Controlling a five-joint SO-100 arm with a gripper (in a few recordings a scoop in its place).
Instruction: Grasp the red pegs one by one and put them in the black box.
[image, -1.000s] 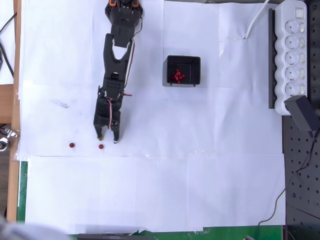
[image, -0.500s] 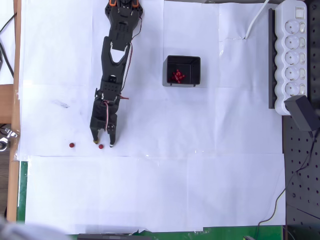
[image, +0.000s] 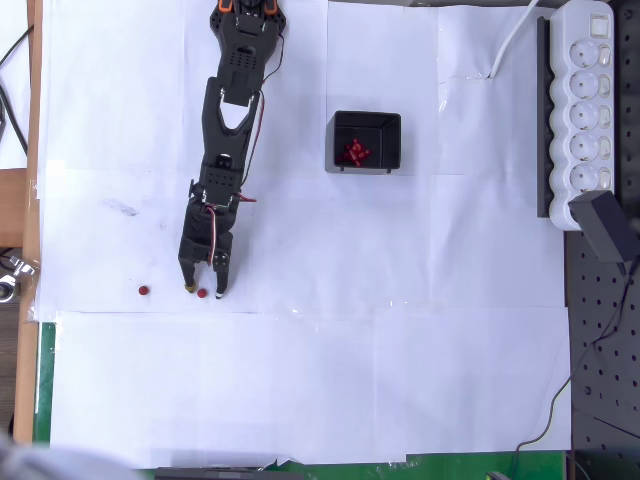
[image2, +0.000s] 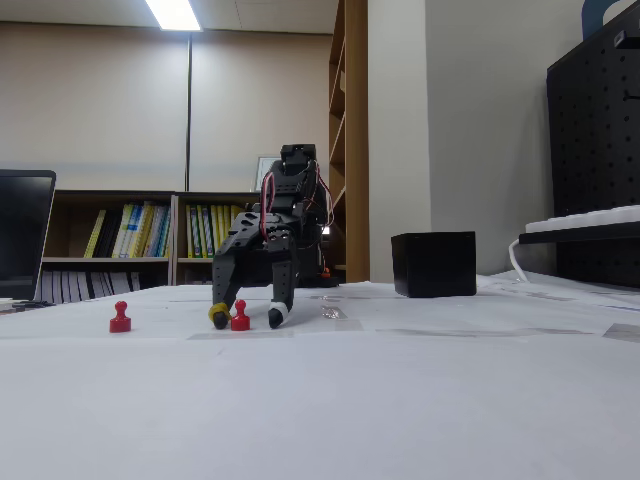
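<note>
My black gripper (image: 203, 291) (image2: 246, 318) is open and lowered to the white paper, its two fingertips straddling a small red peg (image: 202, 294) (image2: 240, 317) that stands on the table. Another red peg (image: 144, 291) (image2: 120, 318) stands free further left in both views. The black box (image: 366, 141) (image2: 433, 264) sits to the upper right in the overhead view, with several red pegs (image: 354, 152) lying inside it.
A white power strip (image: 587, 105) on a black pegboard (image: 600, 350) runs along the right edge. White paper sheets (image: 400, 330) cover the table. A wooden edge with cables (image: 12, 60) lies at the far left.
The gripper has moved left and down over the last second, from just right of the peg to around it, with its fingertips now at table level on either side.
</note>
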